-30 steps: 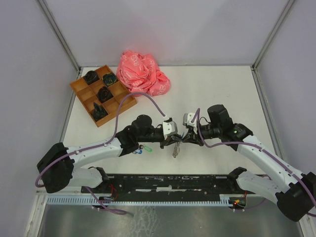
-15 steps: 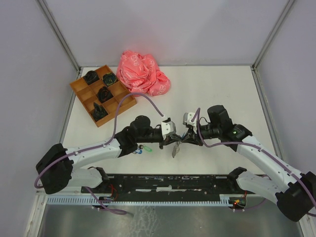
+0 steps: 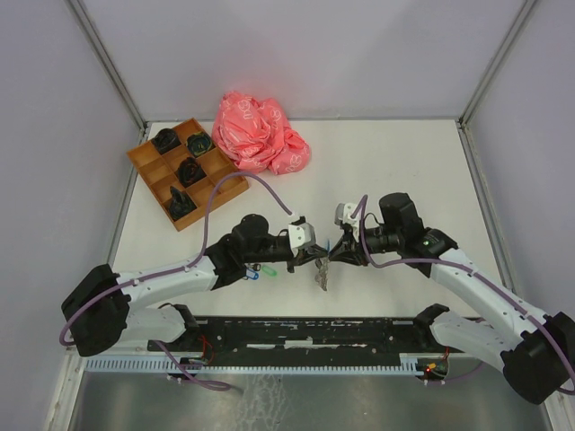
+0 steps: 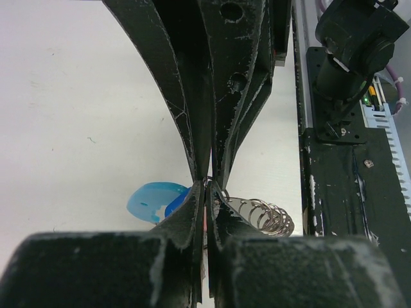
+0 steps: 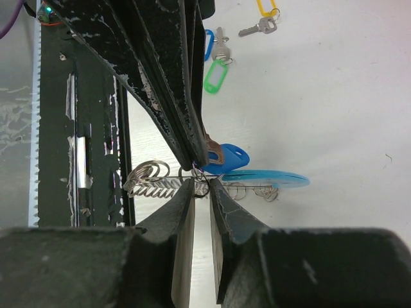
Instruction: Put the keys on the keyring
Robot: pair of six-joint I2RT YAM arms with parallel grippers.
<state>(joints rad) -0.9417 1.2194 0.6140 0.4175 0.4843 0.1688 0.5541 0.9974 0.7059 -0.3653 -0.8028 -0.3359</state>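
The keyring [image 3: 321,275] is a silvery coil-like loop with a light blue segment [image 5: 273,178]. It hangs between my two grippers above the table, and its coil also shows in the left wrist view [image 4: 270,215]. My left gripper [image 3: 311,258] is shut on the keyring's thin wire, tip to tip with my right gripper [image 3: 332,253]. The right gripper [image 5: 201,185] is part open around the keyring's thin wire. Loose keys lie on the table: a yellow tag [image 5: 266,8], a blue tag [image 5: 209,46] and a green tag [image 5: 216,76]. The green tag [image 3: 269,268] also shows under my left arm.
A wooden compartment tray [image 3: 186,171] with dark objects stands at the back left. A crumpled pink bag [image 3: 259,132] lies beside it. A black rail [image 3: 314,330] runs along the near edge, close under the grippers.
Both grippers have barely moved, still tip to tip, with the keyring hanging between them. The left arm has shifted a little.
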